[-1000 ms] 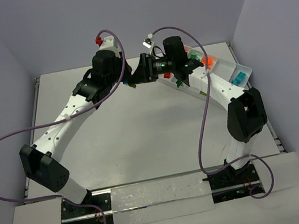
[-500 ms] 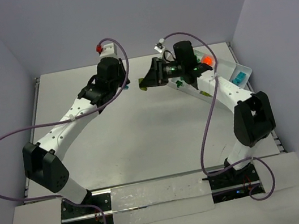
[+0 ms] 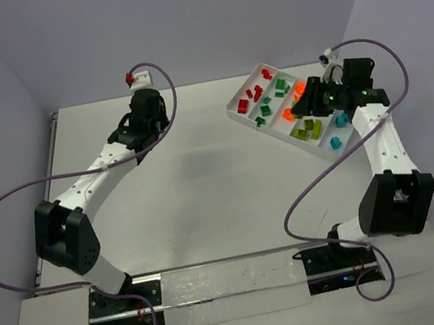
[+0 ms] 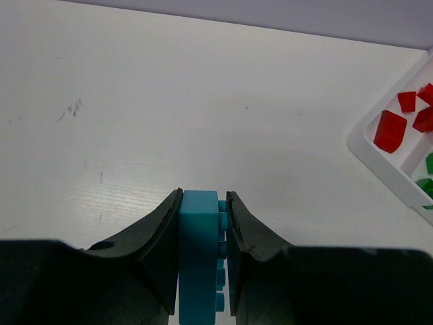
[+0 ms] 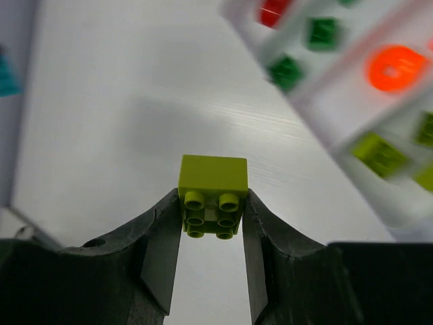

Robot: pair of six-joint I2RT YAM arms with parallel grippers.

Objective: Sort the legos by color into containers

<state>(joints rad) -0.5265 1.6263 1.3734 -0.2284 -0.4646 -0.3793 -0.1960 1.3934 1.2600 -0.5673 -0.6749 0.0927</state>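
My left gripper (image 4: pixel 203 196) is shut on a cyan lego (image 4: pixel 199 237), held on edge with its studs facing right, well above the bare table. From above, this gripper (image 3: pixel 152 115) sits at the back left. My right gripper (image 5: pixel 212 203) is shut on a yellow-green lego (image 5: pixel 213 177), studs toward the camera. Seen from above, it (image 3: pixel 307 99) hovers over the white tray (image 3: pixel 235 108) at the back right. The tray's containers hold red legos (image 3: pixel 254 93), green legos (image 3: pixel 267 109), orange legos (image 3: pixel 294 104), yellow-green legos (image 3: pixel 308 129) and cyan legos (image 3: pixel 335 142).
The tray's corner (image 4: pixel 379 157) with red bricks (image 4: pixel 390 131) shows at the right of the left wrist view. The tray (image 5: pixel 318 139) is blurred in the right wrist view. Purple cables (image 3: pixel 8 206) loop beside both arms. Walls close in on three sides.
The grippers were together at the back centre. My right gripper closed on the yellow-green lego and swung right over the tray. The left arm drew back to the left, grip unchanged.
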